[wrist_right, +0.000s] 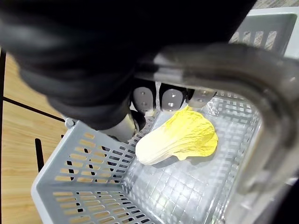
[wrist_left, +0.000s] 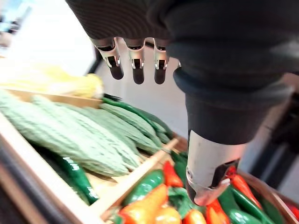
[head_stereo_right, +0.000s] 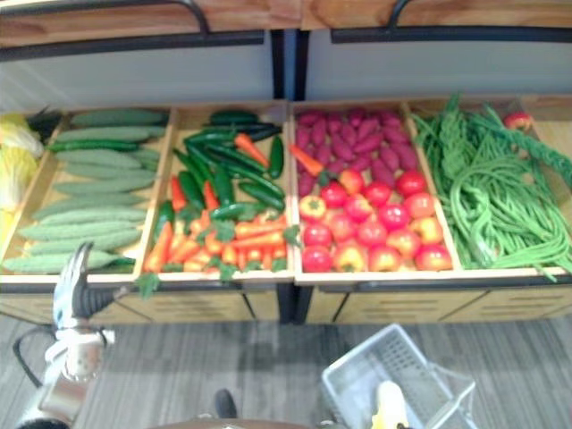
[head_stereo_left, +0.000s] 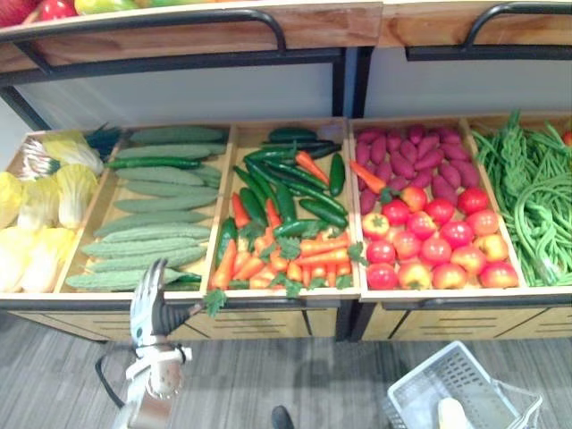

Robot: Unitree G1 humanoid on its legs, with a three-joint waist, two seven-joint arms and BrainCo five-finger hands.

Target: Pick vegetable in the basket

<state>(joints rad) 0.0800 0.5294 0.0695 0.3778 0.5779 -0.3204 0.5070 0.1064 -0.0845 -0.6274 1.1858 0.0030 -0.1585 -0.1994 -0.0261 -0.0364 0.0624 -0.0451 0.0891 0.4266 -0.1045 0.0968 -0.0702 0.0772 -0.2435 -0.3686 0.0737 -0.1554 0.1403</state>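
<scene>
My left hand is raised in front of the crate of green bitter gourds, close to its front edge. In the left wrist view its fingers are straight with the thumb apart, and it holds nothing. Carrots and green peppers fill the crate to its right, and one carrot's leaves hang over the edge by the hand. At the lower right is a grey plastic basket with a yellow cabbage in it. My right hand is curled round the basket's metal handle.
Yellow cabbages lie at the far left. Right of the carrots come tomatoes, purple sweet potatoes and long green beans. A wooden shelf with black rails overhangs the crates. Grey floor lies below.
</scene>
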